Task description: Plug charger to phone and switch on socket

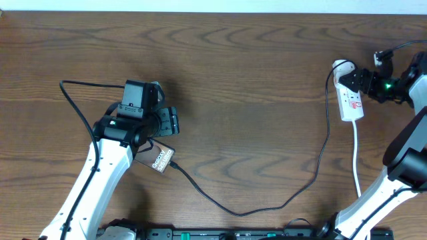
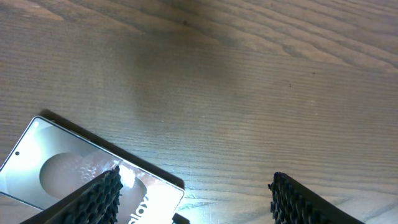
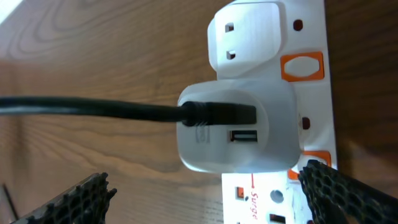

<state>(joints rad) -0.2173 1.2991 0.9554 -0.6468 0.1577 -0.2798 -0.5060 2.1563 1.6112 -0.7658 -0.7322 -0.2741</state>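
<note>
Overhead: on the wooden counter the phone lies flat at the left, its long axis slanting from upper left to lower right. Its upper end is hidden under the left gripper. The charger sags from the phone's lower end across to the socket. The socket lies at the far right with its long axis front to back, and the right gripper is beside it.

Left wrist: the left fingers are spread wide, holding nothing, with one over the phone's corner.

Right wrist: the black cable enters a white adapter seated in the socket beside orange switches. The right fingers are wide apart and grip nothing.
</note>
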